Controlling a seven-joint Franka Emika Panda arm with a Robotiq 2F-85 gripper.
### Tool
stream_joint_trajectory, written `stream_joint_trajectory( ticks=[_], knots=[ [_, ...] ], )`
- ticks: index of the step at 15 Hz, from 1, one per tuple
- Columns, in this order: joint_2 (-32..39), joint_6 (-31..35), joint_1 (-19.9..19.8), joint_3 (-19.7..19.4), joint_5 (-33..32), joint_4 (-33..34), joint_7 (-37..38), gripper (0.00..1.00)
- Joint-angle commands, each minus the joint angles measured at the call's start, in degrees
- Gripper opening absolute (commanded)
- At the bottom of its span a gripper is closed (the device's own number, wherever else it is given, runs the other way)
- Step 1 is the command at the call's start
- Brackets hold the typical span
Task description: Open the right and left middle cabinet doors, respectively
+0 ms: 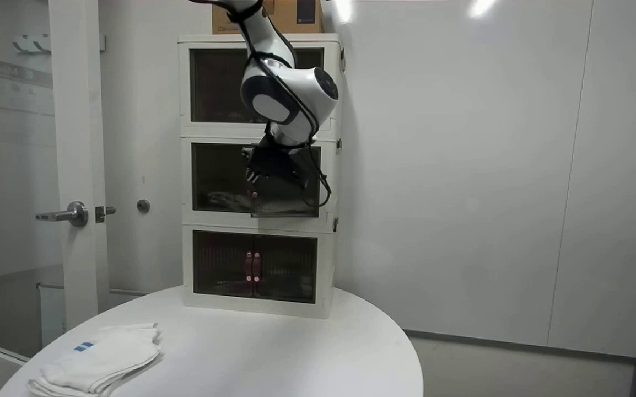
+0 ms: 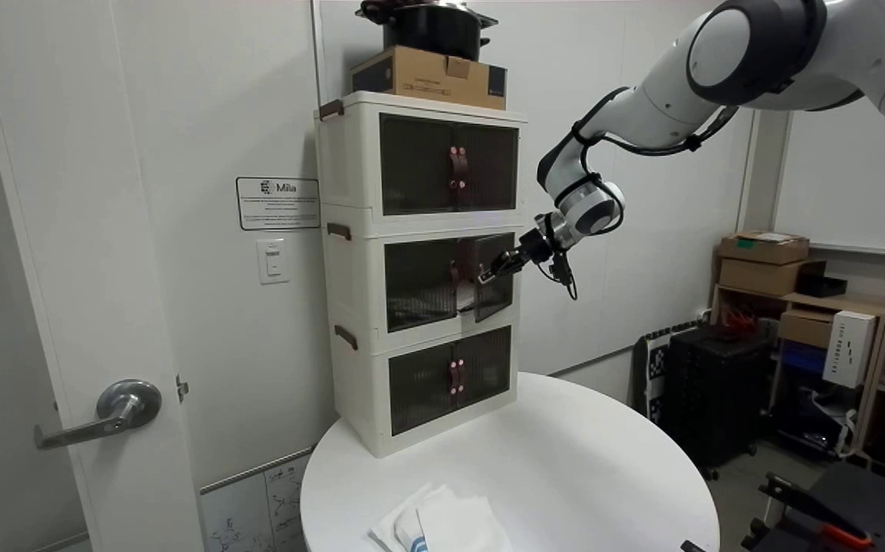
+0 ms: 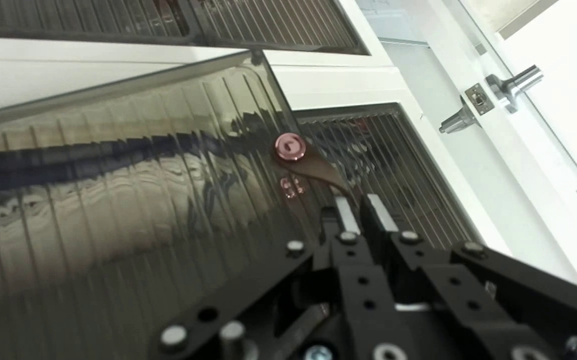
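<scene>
My fingers [image 3: 382, 214] are at the handle [image 3: 313, 167] of R mid. door [image 3: 118, 200], ajar on cabinet [image 1: 216, 221]; est. light, stiff, slick: pull handle only.

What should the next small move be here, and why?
Probably draw the fingers outward a little, swinging the right middle door wider: it stands only partly open, and its handle reaches the fingers, though the grip isn't clear. The left middle door is shut, but comes second.

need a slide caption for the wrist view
Gripper at the handle of the right middle cabinet door, standing partly open beside the closed left door.
</scene>
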Motion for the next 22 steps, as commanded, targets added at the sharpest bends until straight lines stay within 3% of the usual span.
stream_joint_trajectory(
  ticks=[1, 6, 9, 13, 16, 19, 22],
  knots=[
    [-6.2, 1.6, 0.6, -0.3, 2.1, -7.7, -0.7, 0.4],
    [-11.4, 5.9, 2.4, -0.3, 5.8, -12.2, -1.4, 0.78],
    [-14.6, 8.2, 4.1, -0.9, 5.8, -14.4, 2.2, 0.99],
    [-20.4, 12.8, 6.4, -2.0, 4.4, -15.8, 10.4, 1.0],
    [-24.3, 17.3, 8.2, -2.8, -0.3, -16.3, 18.0, 1.0],
    [-27.1, 24.7, 11.2, -4.5, -14.5, -17.7, 31.3, 1.0],
    [-27.8, 23.7, 17.3, -11.2, -29.3, -19.6, 45.0, 1.0]
  ],
)
